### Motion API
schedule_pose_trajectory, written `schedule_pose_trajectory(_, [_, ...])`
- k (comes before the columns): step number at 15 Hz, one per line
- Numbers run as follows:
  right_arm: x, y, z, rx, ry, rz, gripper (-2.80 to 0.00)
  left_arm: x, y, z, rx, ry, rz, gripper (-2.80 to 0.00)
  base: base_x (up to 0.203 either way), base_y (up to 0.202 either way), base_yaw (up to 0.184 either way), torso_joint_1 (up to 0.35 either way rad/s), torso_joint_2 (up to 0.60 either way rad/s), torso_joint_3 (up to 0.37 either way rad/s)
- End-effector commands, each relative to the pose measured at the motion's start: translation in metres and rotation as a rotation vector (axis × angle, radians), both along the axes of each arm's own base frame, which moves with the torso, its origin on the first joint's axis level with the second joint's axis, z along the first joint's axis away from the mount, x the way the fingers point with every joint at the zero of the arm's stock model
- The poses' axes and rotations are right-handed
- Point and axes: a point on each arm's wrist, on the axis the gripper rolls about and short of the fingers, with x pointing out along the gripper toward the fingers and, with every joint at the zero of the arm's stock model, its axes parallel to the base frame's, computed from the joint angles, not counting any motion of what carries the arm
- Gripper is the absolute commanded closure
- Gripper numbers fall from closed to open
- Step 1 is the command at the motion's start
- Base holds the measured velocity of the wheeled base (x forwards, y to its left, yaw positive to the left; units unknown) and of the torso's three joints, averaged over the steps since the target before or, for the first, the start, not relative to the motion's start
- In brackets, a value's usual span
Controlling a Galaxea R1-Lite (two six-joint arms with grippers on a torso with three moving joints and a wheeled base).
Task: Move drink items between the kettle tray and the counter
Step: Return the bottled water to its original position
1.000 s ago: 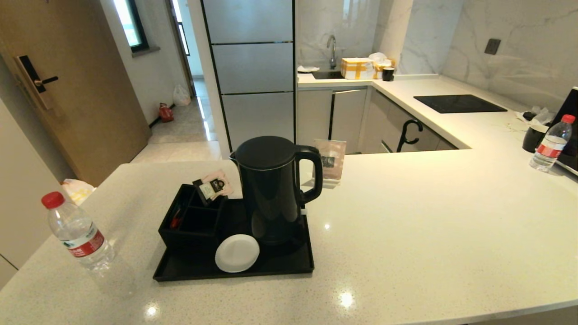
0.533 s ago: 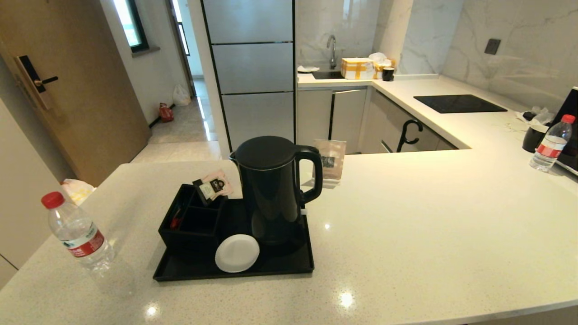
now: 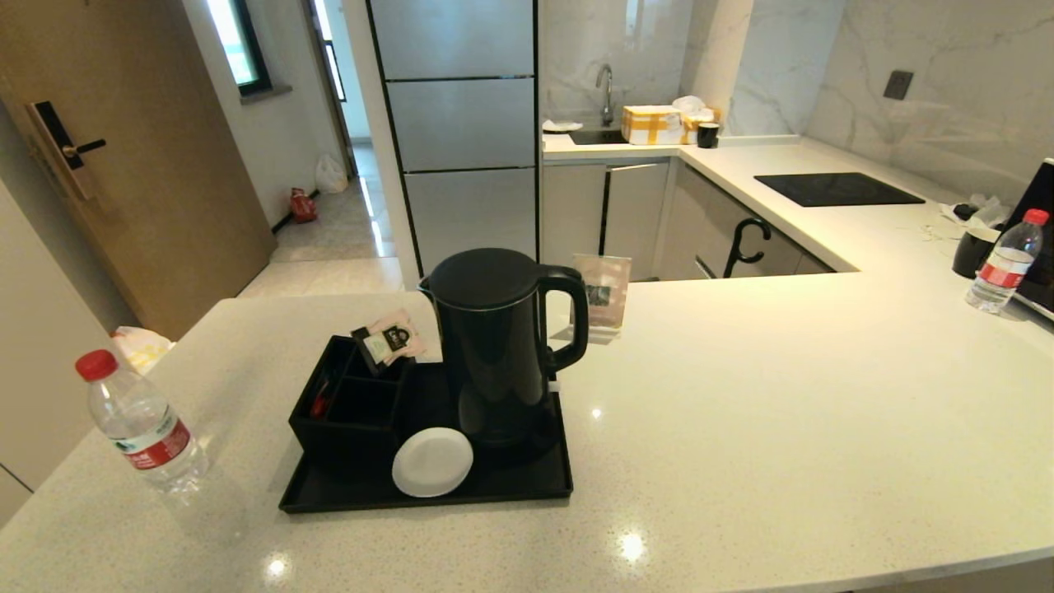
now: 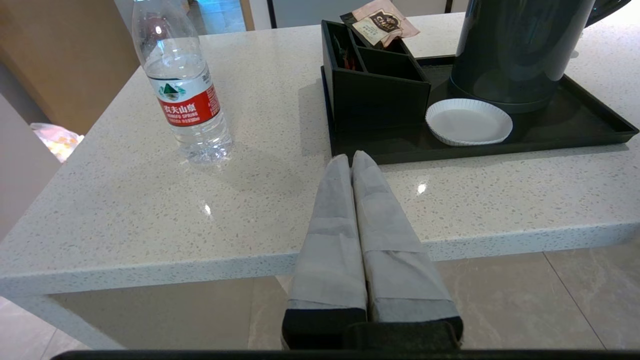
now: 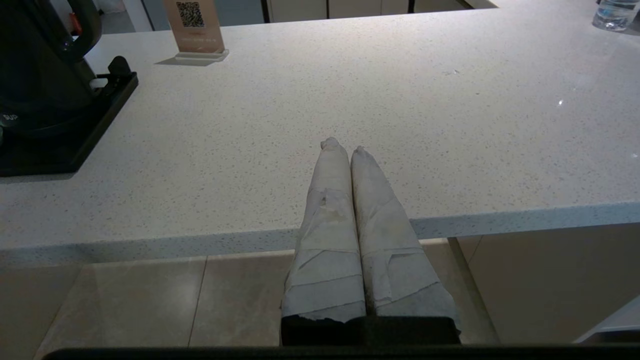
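A clear water bottle [image 3: 142, 427] [image 4: 181, 85] with red cap and red-white label stands on the beige counter [image 3: 741, 395], left of the black kettle tray [image 3: 527, 486] [image 4: 585, 130]. The tall black kettle [image 3: 498, 346] [image 4: 520, 47] sits on its base at the tray's back right, behind a white disc [image 3: 432, 461] [image 4: 469, 121] and beside the divided box [image 3: 350, 403] [image 4: 375, 85]. My left gripper [image 4: 351, 156] hovers shut and empty at the counter's near edge, just before the tray's front rim. My right gripper [image 5: 343, 146] is shut and empty over the counter's near edge, right of the tray [image 5: 75, 135]. Neither arm shows in the head view.
A second water bottle [image 3: 1005, 263] and a small black mug [image 3: 974, 251] stand at the far right. A QR card stand [image 3: 603, 295] [image 5: 196, 27] sits behind the kettle. A black glass hob [image 3: 836, 189] lies on the back counter. Sachets [image 3: 391, 338] stick out of the box.
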Motion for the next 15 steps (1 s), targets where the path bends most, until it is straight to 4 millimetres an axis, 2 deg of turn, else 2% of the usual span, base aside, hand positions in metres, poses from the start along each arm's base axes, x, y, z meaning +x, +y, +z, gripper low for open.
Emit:
schedule_pose_trajectory(1, [0.000,0.000,0.000,0.000,0.003,0.000,0.00,0.000,0.000,0.000,0.000,0.001,0.000,0.00,0.000,0.000,0.000,0.000,0.00,0.000])
schedule_pose_trajectory(7, [0.000,0.000,0.000,0.000,0.002,0.000,0.00,-0.002,0.000,0.001,-0.017,0.032,0.008,0.00,0.000,0.000,0.000,0.000,0.00,0.000])
schedule_pose_trajectory(8, [0.000,0.000,0.000,-0.001,0.002,-0.001,0.00,-0.004,0.000,0.004,-0.020,0.036,0.015,0.00,0.000,0.000,0.000,0.000,0.00,0.000])
schedule_pose_trajectory(12, [0.000,0.000,0.000,0.000,0.003,-0.002,0.00,-0.011,0.001,0.041,-0.073,0.046,0.066,0.00,0.000,0.000,0.000,0.000,0.00,0.000])
schedule_pose_trajectory(15, [0.000,0.000,0.000,0.000,0.003,-0.002,0.00,-0.011,0.001,0.042,-0.079,0.054,0.072,0.00,0.000,0.000,0.000,0.000,0.00,0.000])
